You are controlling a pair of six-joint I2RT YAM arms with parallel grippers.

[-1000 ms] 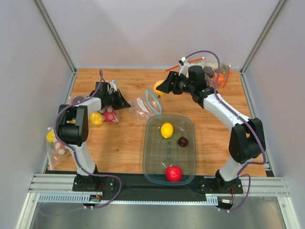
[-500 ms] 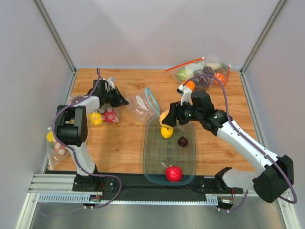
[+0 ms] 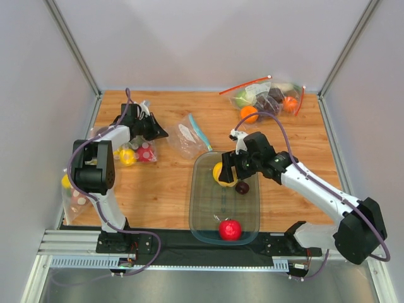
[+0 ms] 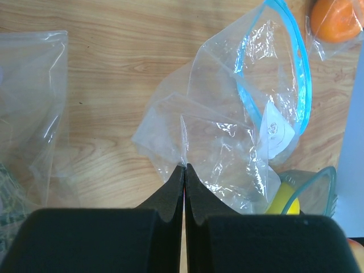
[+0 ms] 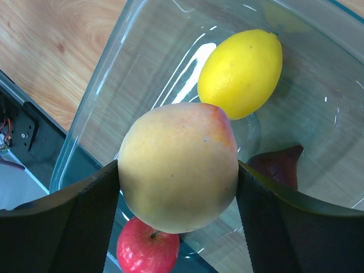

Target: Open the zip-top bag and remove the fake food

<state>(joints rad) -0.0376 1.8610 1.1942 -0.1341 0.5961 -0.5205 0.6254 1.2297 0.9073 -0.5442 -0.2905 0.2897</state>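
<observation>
The zip-top bag (image 3: 188, 134) (image 4: 227, 142) lies crumpled on the wood, and its light-blue mouth strip (image 4: 302, 74) gapes open. My left gripper (image 3: 165, 133) (image 4: 185, 166) is shut on a fold of its clear plastic. My right gripper (image 3: 223, 175) (image 5: 178, 170) hangs over the clear bin (image 3: 195, 208) (image 5: 91, 114), opening to let go of the orange-yellow peach (image 5: 170, 145), which touches both fingers. In the bin below lie the yellow lemon (image 5: 242, 71), the dark plum (image 3: 242, 187) (image 5: 278, 165) and the red apple (image 3: 230, 229) (image 5: 147, 253).
A bigger clear bag with red zip strips (image 3: 268, 98) holds other fruit at the back right, with a bright orange (image 3: 249, 113) (image 4: 335, 20) at its near end. More clear bags with small toys (image 3: 129, 154) lie along the left side. A black rail runs along the near edge.
My right arm has carried the peach from the back of the table, near the bag, to above the bin. My left gripper has held on, and the bag has shifted slightly.
</observation>
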